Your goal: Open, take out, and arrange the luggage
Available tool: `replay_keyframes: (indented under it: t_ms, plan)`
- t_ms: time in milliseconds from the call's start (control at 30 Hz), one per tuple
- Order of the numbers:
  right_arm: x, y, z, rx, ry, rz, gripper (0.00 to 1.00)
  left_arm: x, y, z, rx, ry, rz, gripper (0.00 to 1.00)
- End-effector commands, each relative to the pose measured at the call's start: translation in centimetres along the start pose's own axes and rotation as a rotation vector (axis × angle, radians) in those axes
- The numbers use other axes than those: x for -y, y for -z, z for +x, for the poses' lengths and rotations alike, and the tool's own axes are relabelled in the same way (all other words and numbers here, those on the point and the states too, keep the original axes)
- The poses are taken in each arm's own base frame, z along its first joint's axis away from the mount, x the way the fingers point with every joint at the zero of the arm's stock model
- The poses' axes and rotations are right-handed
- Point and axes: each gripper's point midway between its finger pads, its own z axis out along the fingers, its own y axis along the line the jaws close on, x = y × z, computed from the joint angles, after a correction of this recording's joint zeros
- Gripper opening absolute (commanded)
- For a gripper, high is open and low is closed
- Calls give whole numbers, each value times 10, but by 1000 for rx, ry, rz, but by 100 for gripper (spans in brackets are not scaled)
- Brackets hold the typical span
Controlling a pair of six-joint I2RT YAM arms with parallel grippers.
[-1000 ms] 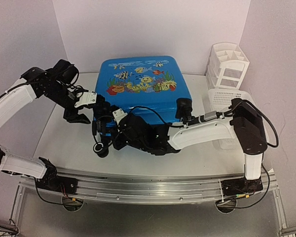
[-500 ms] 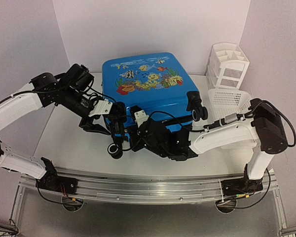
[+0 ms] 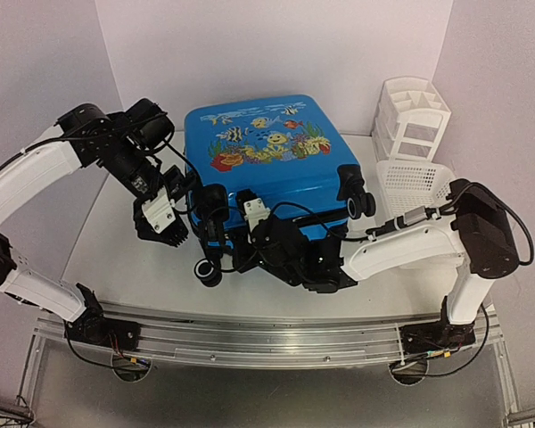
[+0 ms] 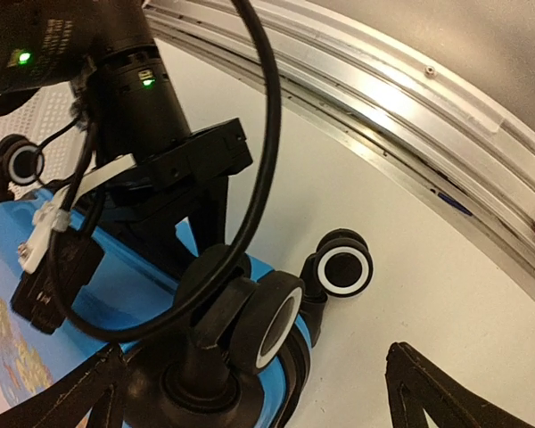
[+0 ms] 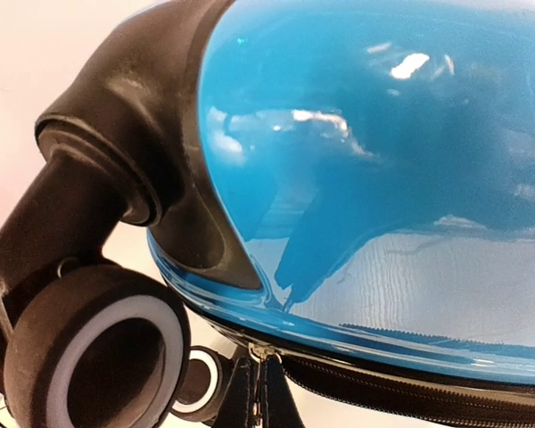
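Now left gripper (image 4: 254, 379) gapes beside the luggage's (image 3: 259, 169) wheel (image 4: 269, 326); right gripper (image 5: 259, 401) closed, perhaps on its zipper (image 5: 428, 394).

Robotics lab test bench, white table (image 3: 116, 259) boxed in by plain pale walls (image 3: 276, 53), left arm (image 3: 27, 178) and right arm (image 3: 401, 250) bolted to an aluminium rail (image 3: 267, 337) at its near edge, loose cables (image 3: 98, 359) trailing below.
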Motion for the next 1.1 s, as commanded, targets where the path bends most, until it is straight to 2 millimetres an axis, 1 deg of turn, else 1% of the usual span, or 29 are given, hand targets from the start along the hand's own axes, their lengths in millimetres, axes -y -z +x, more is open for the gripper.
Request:
replay_keyframes:
  t_ms: [0, 167, 233, 300, 433, 567, 667, 767, 800, 867, 900, 967, 1067]
  plan:
    - [-2, -2, 2, 23, -37, -2, 0, 7, -11, -3, 69, -172, 100, 100]
    - [3, -2, 12, 1, -52, 3, 0, -1, -24, 3, 72, -161, 130, 99]
    - [4, -2, 17, -12, -62, -2, 0, -2, -29, 7, 64, -160, 141, 95]
    - [5, -2, 22, -25, -67, -4, 0, -6, -35, 12, 52, -164, 137, 89]
    - [3, -4, 25, -35, -60, -13, 0, -9, -41, 18, 35, -158, 142, 84]
    - [1, -6, 27, -38, -58, -17, 0, -1, -49, 22, 36, -180, 177, 84]
    - [0, -7, 26, -35, -53, -16, 0, -4, -57, 20, 45, -196, 178, 88]
    - [0, -7, 22, -25, -48, -11, 0, -6, -60, 15, 53, -196, 188, 91]
    - [1, -7, 21, -21, -48, -7, 0, -6, -60, 15, 52, -194, 195, 91]
    - [2, -6, 18, -12, -45, -1, 0, -1, -63, 18, 43, -191, 216, 87]
    - [3, -6, 17, -9, -45, 1, 0, 0, -65, 21, 32, -190, 225, 82]
    - [3, -7, 16, -6, -42, 0, 0, 3, -67, 26, 10, -188, 237, 68]
    - [2, -9, 16, -4, -43, -3, 0, 0, -66, 27, -2, -172, 232, 38]
